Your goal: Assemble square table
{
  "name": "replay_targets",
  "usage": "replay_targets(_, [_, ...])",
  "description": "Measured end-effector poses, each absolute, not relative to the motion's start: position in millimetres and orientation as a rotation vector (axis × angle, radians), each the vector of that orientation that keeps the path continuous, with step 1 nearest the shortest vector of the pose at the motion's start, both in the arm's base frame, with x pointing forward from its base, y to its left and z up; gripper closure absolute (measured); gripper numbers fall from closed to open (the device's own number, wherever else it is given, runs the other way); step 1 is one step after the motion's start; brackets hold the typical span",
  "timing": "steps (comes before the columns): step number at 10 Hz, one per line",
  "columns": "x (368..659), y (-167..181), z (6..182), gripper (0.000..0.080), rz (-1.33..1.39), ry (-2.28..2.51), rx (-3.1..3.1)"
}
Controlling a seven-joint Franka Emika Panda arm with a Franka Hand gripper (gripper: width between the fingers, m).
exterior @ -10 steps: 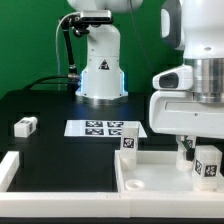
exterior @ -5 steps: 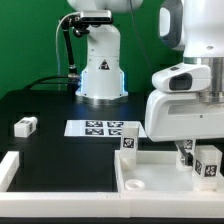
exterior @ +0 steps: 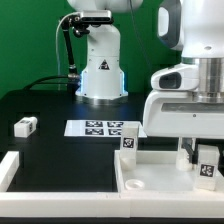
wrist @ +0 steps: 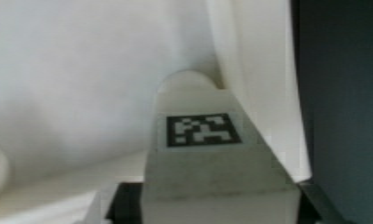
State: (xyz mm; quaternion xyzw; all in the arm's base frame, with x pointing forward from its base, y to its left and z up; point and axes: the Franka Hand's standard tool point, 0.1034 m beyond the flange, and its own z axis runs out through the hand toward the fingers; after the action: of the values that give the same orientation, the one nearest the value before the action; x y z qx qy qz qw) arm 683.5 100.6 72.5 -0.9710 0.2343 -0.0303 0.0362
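Observation:
The square table panel point(exterior: 160, 178) lies white at the front of the exterior view's right. One tagged white leg point(exterior: 128, 140) stands at its far left corner. My gripper point(exterior: 197, 152) hangs over the panel's right part, mostly hidden by the white hand. In the wrist view my gripper point(wrist: 215, 205) is shut on a white tagged leg point(wrist: 204, 125); a dark finger point(wrist: 133, 203) presses on each side. This leg shows in the exterior view point(exterior: 206, 164) just above the panel. Another leg point(exterior: 25, 126) lies loose on the black table at the left.
The marker board point(exterior: 98, 128) lies flat in front of the robot base point(exterior: 100, 70). A white border bar point(exterior: 8, 168) sits at the front left. Cables run behind the base on the left.
The hand has shifted slightly toward the exterior view's left. The leg stays in the grip over the panel's right part.

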Motion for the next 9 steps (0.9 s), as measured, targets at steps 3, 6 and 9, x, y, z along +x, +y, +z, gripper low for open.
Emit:
replay_targets(3, [678.9, 102.2, 69.7, 0.0509, 0.009, 1.579, -2.605])
replay_targets(6, [679.2, 100.9, 69.4, 0.0508, 0.038, 1.837, -2.401])
replay_targets(9, [675.6, 104.2, 69.2, 0.0508, 0.096, 2.288, -1.863])
